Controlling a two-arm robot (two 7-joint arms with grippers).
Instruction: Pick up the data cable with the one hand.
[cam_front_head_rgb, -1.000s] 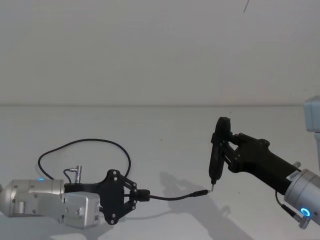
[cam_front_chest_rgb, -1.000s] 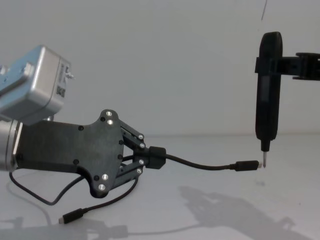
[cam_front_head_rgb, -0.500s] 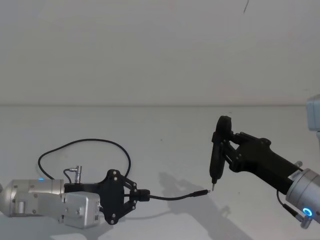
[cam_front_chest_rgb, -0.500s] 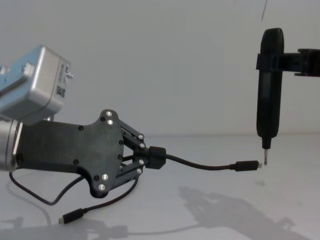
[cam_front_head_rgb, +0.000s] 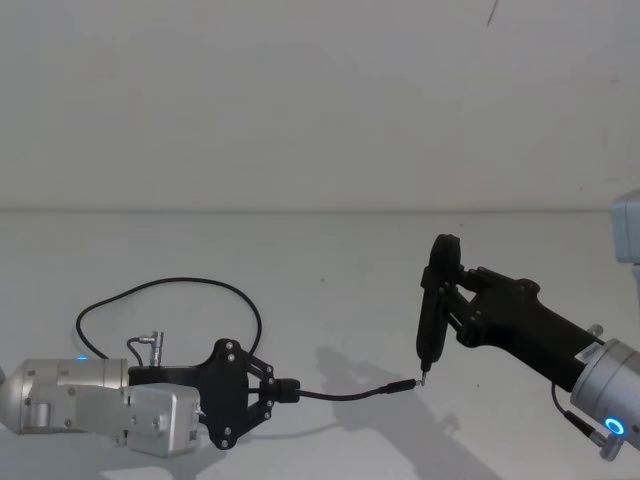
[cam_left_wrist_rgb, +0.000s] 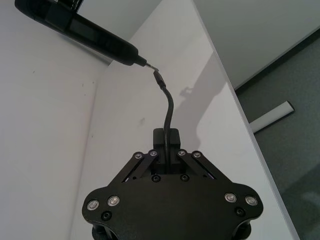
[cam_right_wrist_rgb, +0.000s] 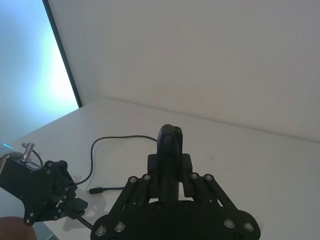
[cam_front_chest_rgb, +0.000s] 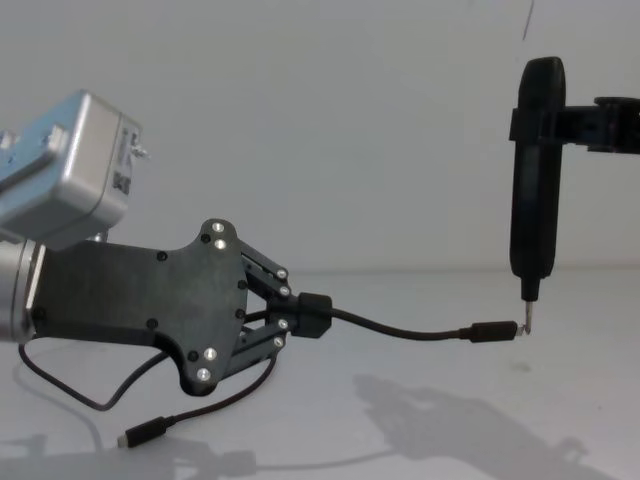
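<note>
— Left hand (cam_front_chest_rgb: 290, 318), closed on the data cable (cam_front_chest_rgb: 400, 330) a short way behind its plug, low at the near left. Why there?

— Probably for control: leaves a short free stretch, plug out in the air toward the right, clear of the desk (cam_front_chest_rgb: 450, 420).

— And the slack?

— Trails behind in a loop on the desk, other plug lying flat.

— Farther right?

— Right hand (cam_front_head_rgb: 440, 300), clamped around a black upright tool (cam_front_chest_rgb: 535, 180), thin metal tip right at the lifted plug, seemingly for mating.
</note>
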